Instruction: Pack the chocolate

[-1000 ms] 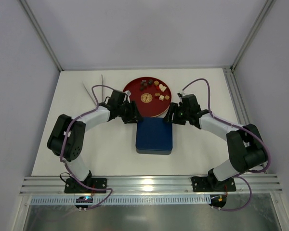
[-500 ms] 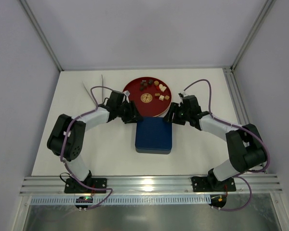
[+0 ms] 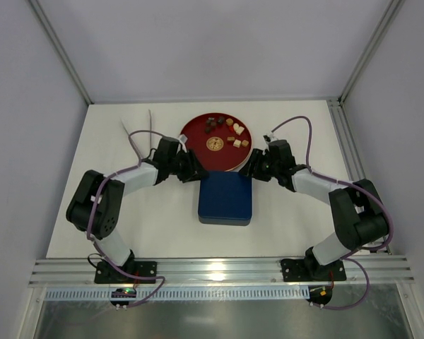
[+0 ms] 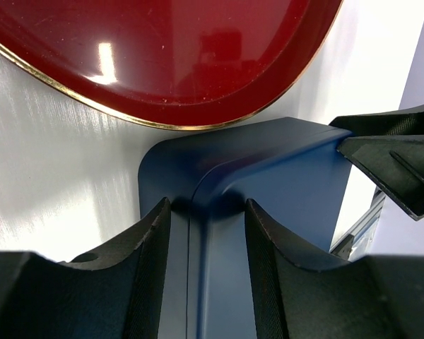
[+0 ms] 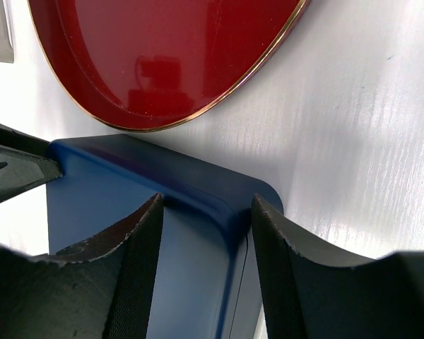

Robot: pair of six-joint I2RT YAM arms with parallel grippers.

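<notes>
Left gripper (image 3: 195, 171): set at the far-left corner of the blue box (image 3: 226, 198), fingers straddling that corner's raised edge; the left wrist view shows a finger (image 4: 150, 261) on each side of the lid's rounded rim, close against it, so it reads as clamped on the box corner, though true contact cannot be confirmed. Right gripper (image 3: 251, 168): mirror placement at the far-right corner, its fingers (image 5: 136, 261) bracketing the rim in the same way, apparently pinching it. Blue box: squarish, lid down, lying mid-table between the two arms, its far edge just beside, perhaps touching, the near rim of the red tray (image 3: 195, 135). Chocolates (image 3: 213, 123): dark pieces grouped at the tray's far-left part, with pale pieces (image 3: 237, 135) toward its far-right and a round gold emblem printed near its centre; all lie on the tray, beyond the box from the arms, none visible in the box, whose inside is hidden. Governing relation: both grippers meet the box along its far edge, one per corner, equally near, with the chocolates directly past that edge. Assessment: a closed box held at two corners fits either lifting the lid to load or seating it after loading some; the pictures do not settle which.
</notes>
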